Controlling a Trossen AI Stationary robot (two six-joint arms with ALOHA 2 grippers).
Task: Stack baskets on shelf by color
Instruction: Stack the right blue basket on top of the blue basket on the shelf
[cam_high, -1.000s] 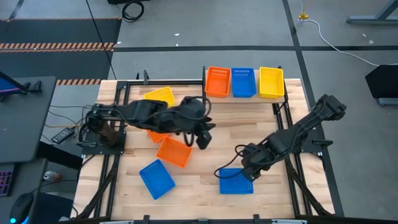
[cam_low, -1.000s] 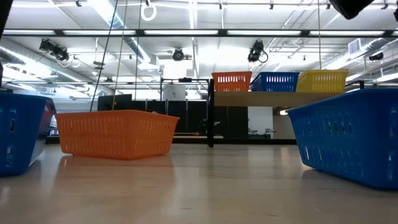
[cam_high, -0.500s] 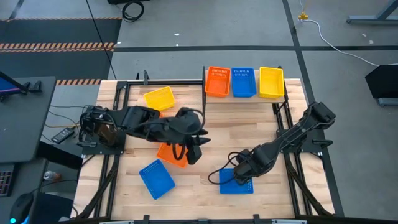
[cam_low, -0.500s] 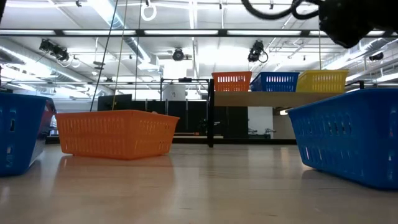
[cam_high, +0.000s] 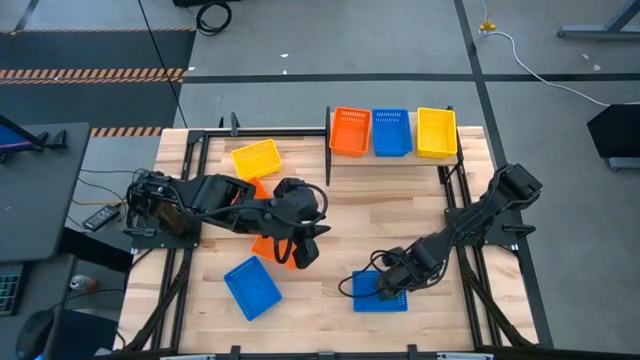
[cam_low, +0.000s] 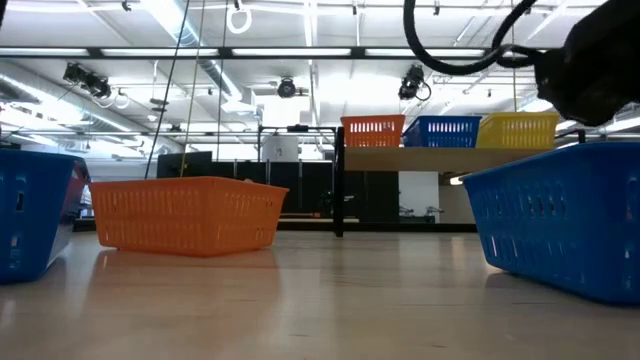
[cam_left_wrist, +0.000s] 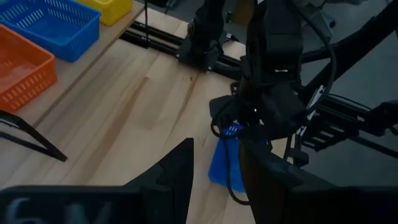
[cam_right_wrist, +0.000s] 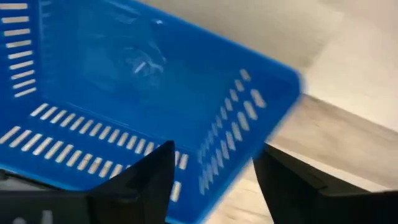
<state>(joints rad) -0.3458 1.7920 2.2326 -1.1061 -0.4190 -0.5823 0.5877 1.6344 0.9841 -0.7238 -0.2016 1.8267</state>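
Note:
Three baskets stand on the shelf (cam_high: 392, 152): orange (cam_high: 350, 131), blue (cam_high: 391, 132) and yellow (cam_high: 437, 132). On the table lie a yellow basket (cam_high: 257, 158), an orange basket (cam_high: 272, 245), a blue basket (cam_high: 251, 287) and another blue basket (cam_high: 380, 295). My left gripper (cam_high: 305, 252) hangs open by the orange basket's right end. My right gripper (cam_right_wrist: 214, 180) is open over the second blue basket's end wall (cam_right_wrist: 230, 143), one finger above the inside and one above the table outside. I see no touch.
Another orange basket (cam_high: 248, 192) shows partly under the left arm. In the low view the orange basket (cam_low: 185, 213) stands mid-table between blue baskets at the left (cam_low: 30, 220) and right (cam_low: 560, 225). Black frame rails (cam_high: 455, 190) run along both table sides. Bare wood lies in the middle.
My right gripper has come down and toward the near edge, onto the end of the blue basket at the near right. My left gripper has moved toward the near edge and a little left, over the orange basket. No basket has moved.

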